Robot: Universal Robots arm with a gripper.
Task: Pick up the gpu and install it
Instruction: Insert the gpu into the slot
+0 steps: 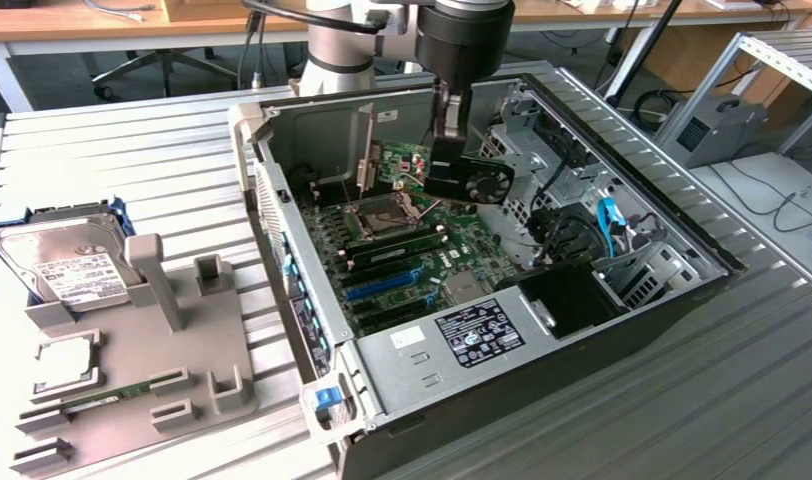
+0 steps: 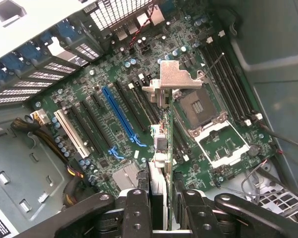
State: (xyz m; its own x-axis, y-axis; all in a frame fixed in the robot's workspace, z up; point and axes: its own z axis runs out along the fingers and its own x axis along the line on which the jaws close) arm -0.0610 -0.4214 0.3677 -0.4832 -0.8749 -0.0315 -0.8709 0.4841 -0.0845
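My gripper (image 1: 449, 165) reaches down into the open computer case (image 1: 673, 290) and is shut on the gpu (image 1: 485, 181), a dark card with a black fan block on the side toward the exterior view's right. In the wrist view the gpu (image 2: 162, 141) is edge-on between my two black fingers (image 2: 138, 201), its silver bracket (image 2: 172, 78) at the far end. The card hangs upright above the motherboard (image 1: 403, 262), apart from it, over the black slots between the blue slot (image 2: 120, 118) and the CPU socket (image 2: 209, 116).
The case's walls, drive cages and cables (image 1: 606, 225) crowd the exterior view's right; a labelled power supply (image 1: 476, 335) sits at the near end. Outside the case, a grey fixture (image 1: 146, 385) holds a silver hard drive (image 1: 66, 270), a CPU chip (image 1: 62, 362) and a memory stick (image 1: 110, 397).
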